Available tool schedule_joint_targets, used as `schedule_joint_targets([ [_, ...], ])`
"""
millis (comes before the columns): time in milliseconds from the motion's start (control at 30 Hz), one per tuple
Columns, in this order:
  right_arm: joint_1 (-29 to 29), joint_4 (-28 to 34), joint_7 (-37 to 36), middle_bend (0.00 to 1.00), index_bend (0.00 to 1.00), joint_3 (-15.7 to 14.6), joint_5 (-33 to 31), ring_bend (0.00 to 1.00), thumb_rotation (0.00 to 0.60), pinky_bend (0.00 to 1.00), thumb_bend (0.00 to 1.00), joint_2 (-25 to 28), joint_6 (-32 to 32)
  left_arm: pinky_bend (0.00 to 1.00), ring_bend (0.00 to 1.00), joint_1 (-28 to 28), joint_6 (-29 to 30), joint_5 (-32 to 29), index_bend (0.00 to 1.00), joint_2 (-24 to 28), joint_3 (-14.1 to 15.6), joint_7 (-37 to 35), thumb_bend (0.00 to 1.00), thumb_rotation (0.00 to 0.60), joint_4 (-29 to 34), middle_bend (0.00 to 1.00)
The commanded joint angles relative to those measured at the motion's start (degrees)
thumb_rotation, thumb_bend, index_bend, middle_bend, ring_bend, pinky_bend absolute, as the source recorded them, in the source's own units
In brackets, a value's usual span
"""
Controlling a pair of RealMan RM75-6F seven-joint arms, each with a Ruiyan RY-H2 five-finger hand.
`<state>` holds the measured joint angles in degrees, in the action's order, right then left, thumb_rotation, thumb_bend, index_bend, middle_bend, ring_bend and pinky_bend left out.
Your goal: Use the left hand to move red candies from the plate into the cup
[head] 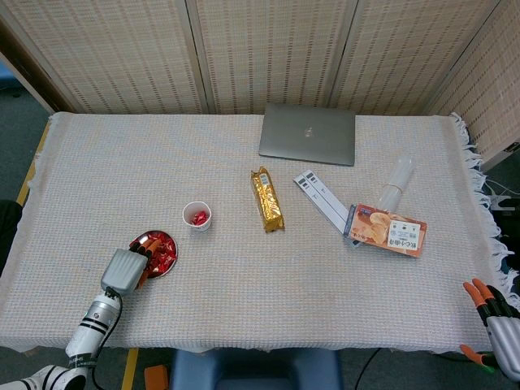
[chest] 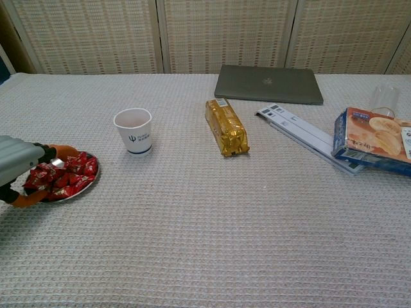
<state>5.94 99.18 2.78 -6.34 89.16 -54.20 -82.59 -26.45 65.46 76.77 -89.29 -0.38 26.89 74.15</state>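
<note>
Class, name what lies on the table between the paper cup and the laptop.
Head view: the gold snack packet lies between cup and laptop.

A closed grey laptop (head: 307, 134) lies at twelve o'clock; a gold foil snack bar (head: 266, 199) sits centre; white paper strips (head: 321, 197), an orange biscuit box (head: 388, 230) and a clear plastic cup (head: 396, 180) cluster at three o'clock.

The left hand (head: 124, 270) sits low at the near-left edge of the plate (head: 165, 264), knuckles up, its orange-tipped fingers (chest: 64, 152) reaching onto the plate's near rim. They are open and grip nothing. Its forearm runs back from the plate toward the table's near-left corner. The right hand (head: 496, 321) shows only partly, far right of the plate past the table's near-right corner, fingers spread and holding nothing.
</note>
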Motion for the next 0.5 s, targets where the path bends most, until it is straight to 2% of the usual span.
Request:
schedule_joint_targets([
  [33, 0.0, 0.0, 0.0, 0.00, 0.00, 0.0, 0.0, 0.00, 0.600, 0.25, 0.04, 0.0, 0.0, 1.00, 0.24, -0.4, 0.5, 1.0, 0.10, -1.7, -0.3, 0.9, 0.38, 0.600, -2.0, 0.17],
  [233, 0.1, -0.1, -0.3, 0.00, 0.00, 0.0, 0.0, 0.00, 0.600, 0.25, 0.04, 0.1, -0.3, 1.00, 0.29, -0.8, 0.5, 1.0, 0.14, -3.4, -1.3, 1.1, 0.39, 0.600, -4.3, 0.19],
  [500, 0.1, -0.1, -0.2, 0.00, 0.00, 0.1, -0.3, 0.00, 0.600, 0.25, 0.04, 0.1, -0.1, 1.00, 0.41, -1.0, -0.2, 0.8, 0.31, -4.4, -1.7, 1.0, 0.39, 0.600, -6.4, 0.34],
])
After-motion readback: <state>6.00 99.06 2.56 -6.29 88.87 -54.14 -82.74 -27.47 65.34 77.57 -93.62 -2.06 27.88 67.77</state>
